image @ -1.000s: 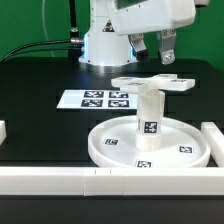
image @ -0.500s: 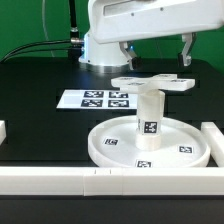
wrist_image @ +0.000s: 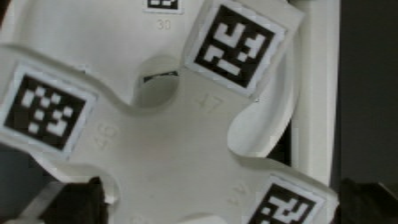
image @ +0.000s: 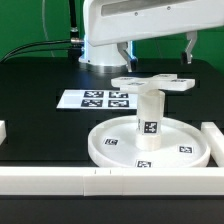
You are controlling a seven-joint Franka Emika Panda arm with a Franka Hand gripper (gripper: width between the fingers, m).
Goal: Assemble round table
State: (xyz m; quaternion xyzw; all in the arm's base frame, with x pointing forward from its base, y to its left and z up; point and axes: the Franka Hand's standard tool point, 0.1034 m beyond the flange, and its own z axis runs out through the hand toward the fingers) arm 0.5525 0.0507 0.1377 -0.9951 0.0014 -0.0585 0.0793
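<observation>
The large round rimmed disc (image: 150, 143) lies flat on the black table near the front. The short thick cylinder leg (image: 148, 112) stands upright at its middle. The cross-shaped foot (image: 153, 84) rests on top of the leg and fills the wrist view (wrist_image: 169, 120), its square tags showing. My gripper (image: 156, 50) hangs just above the foot, open and empty. One finger (image: 124, 52) and the other finger (image: 189, 47) stand wide apart over the foot's two ends. In the wrist view the gripper (wrist_image: 214, 215) shows only as dark finger edges.
The marker board (image: 97, 99) lies behind the disc on the exterior view's left. Long white bars edge the table at the front (image: 100, 180) and on the exterior view's right (image: 212, 135). The robot base (image: 105, 45) stands at the back.
One second ago the fingers stood just as wide apart, but turned another way, above the foot's right end. Now they stand wide apart across the foot. Disc, leg and foot have not moved.
</observation>
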